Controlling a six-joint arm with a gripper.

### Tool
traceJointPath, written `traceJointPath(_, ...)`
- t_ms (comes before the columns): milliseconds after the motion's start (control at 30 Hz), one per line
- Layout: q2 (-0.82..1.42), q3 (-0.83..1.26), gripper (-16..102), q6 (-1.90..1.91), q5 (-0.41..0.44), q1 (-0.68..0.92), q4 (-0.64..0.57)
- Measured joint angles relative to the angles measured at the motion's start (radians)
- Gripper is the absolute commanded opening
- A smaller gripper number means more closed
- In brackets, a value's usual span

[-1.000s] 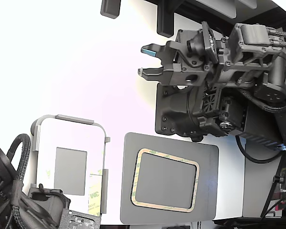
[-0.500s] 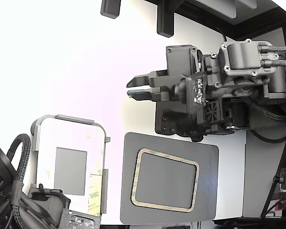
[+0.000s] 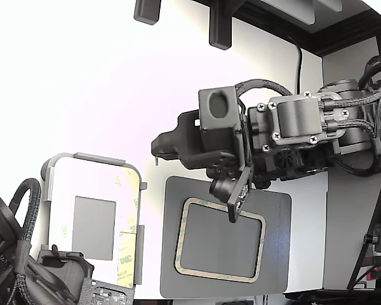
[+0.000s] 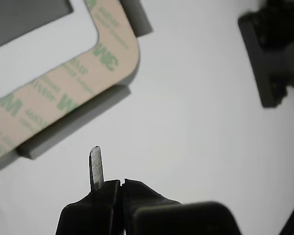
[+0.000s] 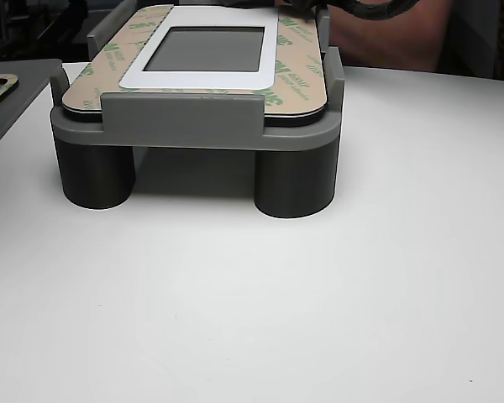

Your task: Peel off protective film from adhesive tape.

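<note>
The protective film (image 4: 63,93) is a pale cream strip with green logo marks, lying along the border of a white panel with a grey window (image 3: 94,227). The panel sits in a grey fixture (image 5: 181,117) on round legs. The film (image 3: 126,254) shows along the panel's edge on the exterior view's right side, and again as the film (image 5: 296,71) in the other view. My gripper (image 3: 160,147) hangs over the white table beyond the fixture's corner, apart from the film. In the wrist view my gripper (image 4: 110,178) has its jaws together and one thin fingertip (image 4: 95,164) sticking out, with nothing held.
A grey plate (image 3: 276,210) carrying a tan rounded frame (image 3: 221,274) lies on the exterior view's right of the fixture, under my wrist. A second arm (image 3: 25,270) with cables sits at the exterior view's bottom left. Dark mounts (image 3: 219,28) stand at the table's back edge.
My arm has swung toward the exterior view's left and rolled its wrist, bringing the gripper nearer the fixture. The jaws, open a second ago, have closed.
</note>
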Motion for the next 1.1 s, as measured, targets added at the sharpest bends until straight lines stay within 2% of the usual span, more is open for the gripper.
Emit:
traceJointPath(267, -0.012, 0.029, -10, -0.238, -0.049, 0.034, -0.052)
traceJointPath(467, -0.049, 0.078, -10, -0.463, -0.055, 0.069, -0.158)
traceJointPath(667, -0.166, 0.008, -10, -0.574, -0.044, 0.126, -0.166)
traceJointPath(1100, -0.316, -0.063, -10, -0.739, -0.140, 0.166, -0.210)
